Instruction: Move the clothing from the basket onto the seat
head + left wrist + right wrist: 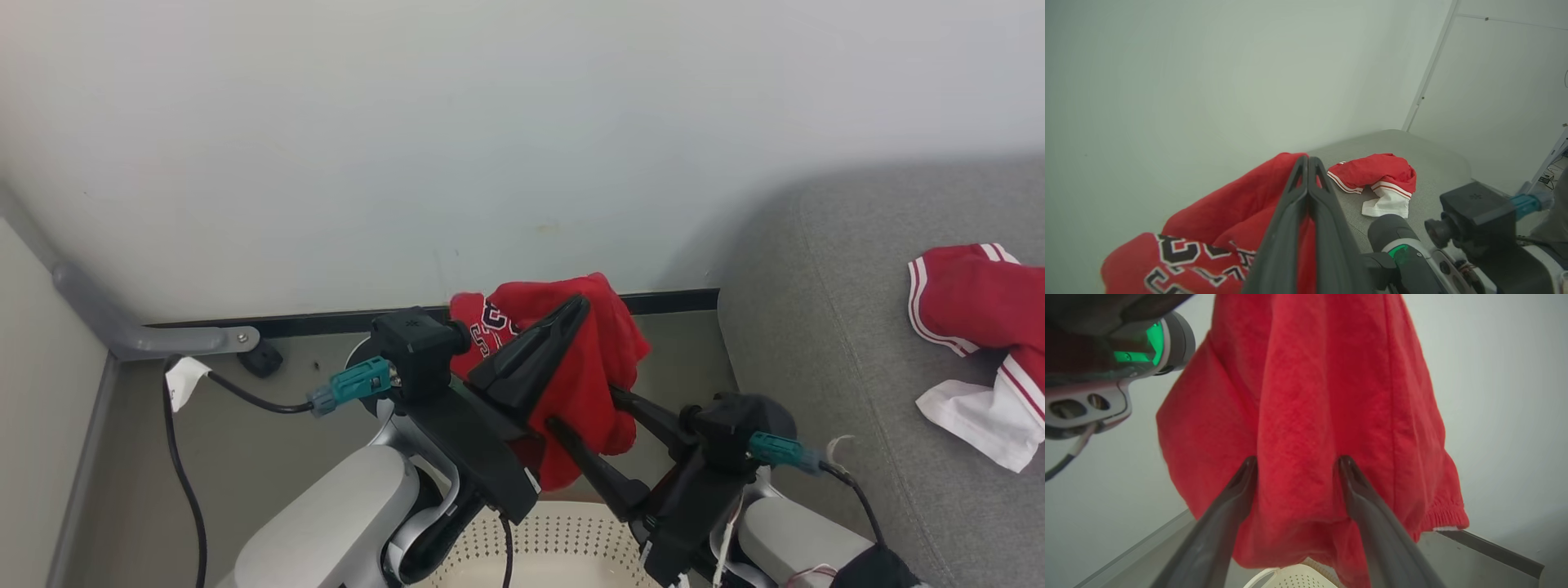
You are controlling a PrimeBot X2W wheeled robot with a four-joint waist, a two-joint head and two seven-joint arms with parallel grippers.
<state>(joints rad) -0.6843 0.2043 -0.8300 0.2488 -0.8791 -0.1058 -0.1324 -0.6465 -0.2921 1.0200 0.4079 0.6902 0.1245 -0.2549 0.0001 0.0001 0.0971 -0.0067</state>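
Head view: left hand (578, 306) clenched on red jersey (600, 347) above basket (563, 531); right hand (1296, 463) spread.

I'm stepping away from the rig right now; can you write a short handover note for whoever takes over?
Left gripper: shut on the red jersey, held up above the basket.
Right gripper: open, tips against the hanging jersey.
Done: one red-and-white garment lies on the seat.
To do: carry the jersey to the seat and release it. The basket's inside is mostly hidden, so check it for more.
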